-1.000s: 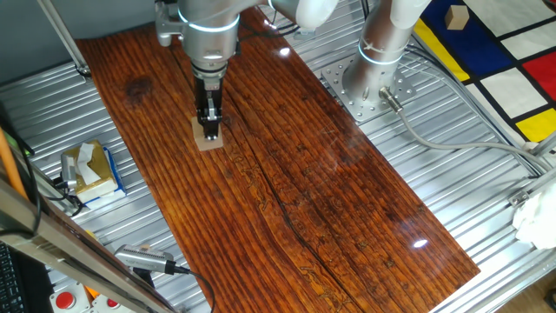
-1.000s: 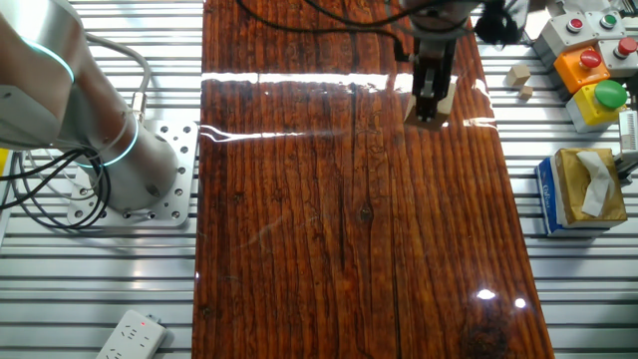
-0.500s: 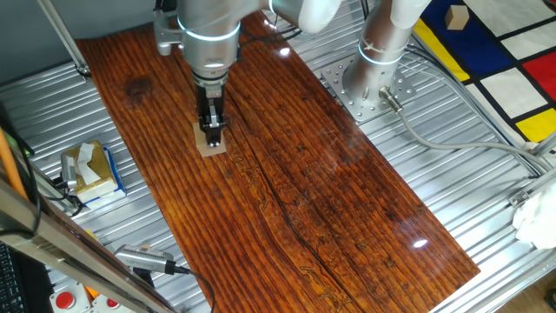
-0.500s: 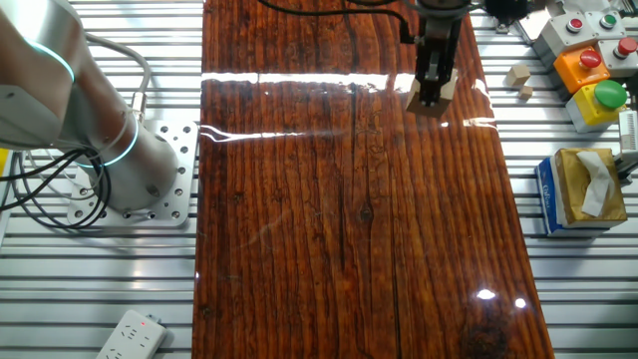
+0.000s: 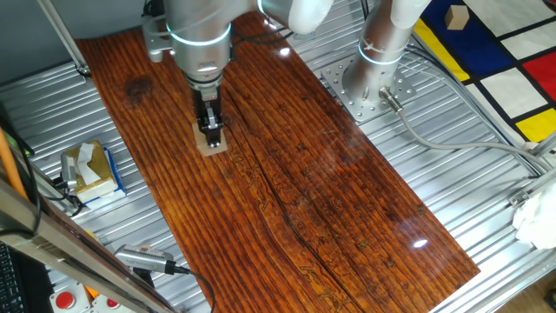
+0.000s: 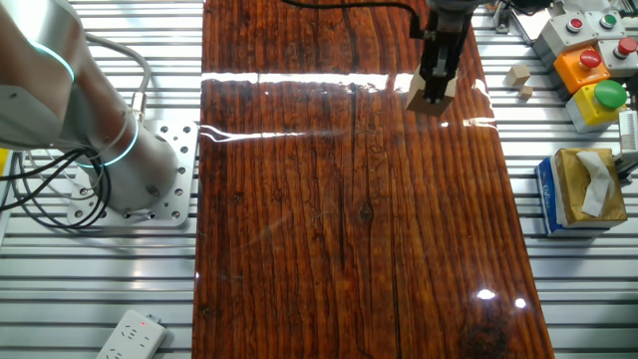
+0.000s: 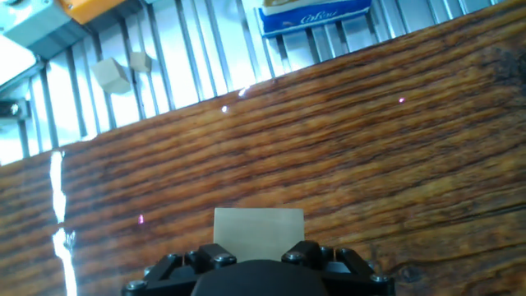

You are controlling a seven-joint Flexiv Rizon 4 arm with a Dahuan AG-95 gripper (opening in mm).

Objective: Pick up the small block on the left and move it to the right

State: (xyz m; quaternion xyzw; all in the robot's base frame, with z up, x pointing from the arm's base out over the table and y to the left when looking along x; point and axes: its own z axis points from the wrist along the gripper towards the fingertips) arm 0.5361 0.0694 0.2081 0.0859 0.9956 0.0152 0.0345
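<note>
Right now my gripper (image 6: 433, 92) is clamped on the small block (image 5: 210, 143), over the wooden board (image 5: 287, 183) toward its tissue-box side edge, with bare board stretching away and the tissue box (image 6: 586, 187), white tissue in it, off on the slats.

Arm upright over the board, gripper (image 5: 209, 133) pointing down, fingers clamped on the small block (image 5: 209, 142)
</note>
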